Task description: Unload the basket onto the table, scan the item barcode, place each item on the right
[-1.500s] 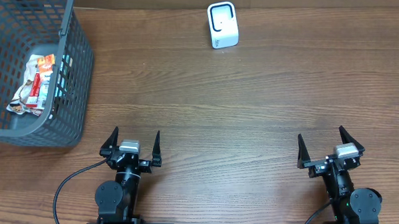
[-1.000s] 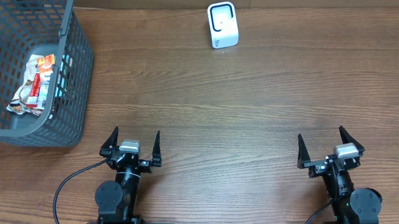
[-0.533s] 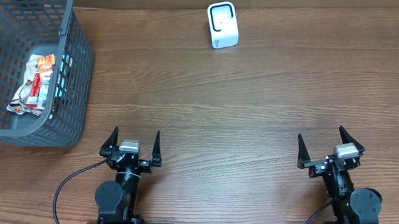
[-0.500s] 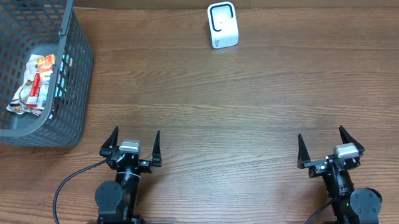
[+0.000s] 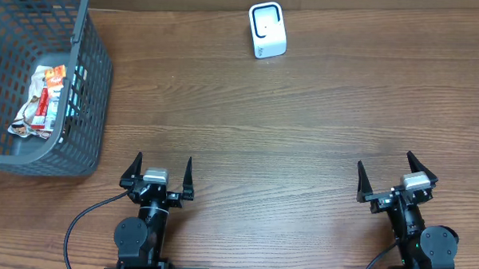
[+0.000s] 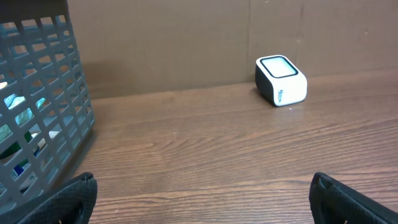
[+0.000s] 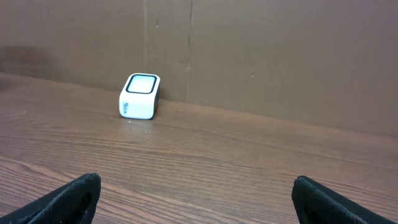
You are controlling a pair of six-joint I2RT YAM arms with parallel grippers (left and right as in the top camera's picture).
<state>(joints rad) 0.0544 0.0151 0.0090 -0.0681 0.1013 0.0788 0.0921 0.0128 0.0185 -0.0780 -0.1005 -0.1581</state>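
Brown wooden table (image 5: 304, 121) fills the overhead view, with clear grain, and behind it, in both wrist views, a plain brown wall (image 6: 174, 43) closes the room. At the far edge of the table, near this wall, the white scanner (image 5: 267, 30) stands upright. At the left side is a grey plastic basket (image 5: 93, 81). The item (image 5: 42, 104), a crumpled packet with red and white print, lies inside it among other packets that I cannot tell apart well. The left gripper (image 5: 163, 165) and the right gripper (image 5: 386, 173) both sit raised at the near edge, each with jaws spread wide and holding nothing, well apart from basket and scanner.

I judge that nothing of the task is begun. The packet looks soft and wrinkled, so the fingers may pinch only a fold, and it may slip when lifted over the high basket wall. An arm could also knock the rim and push the basket. The barcode cannot be seen; if it is creased or turned away, the scanner may not read it. The scanner looks light, so a packet pressed on it may shift it
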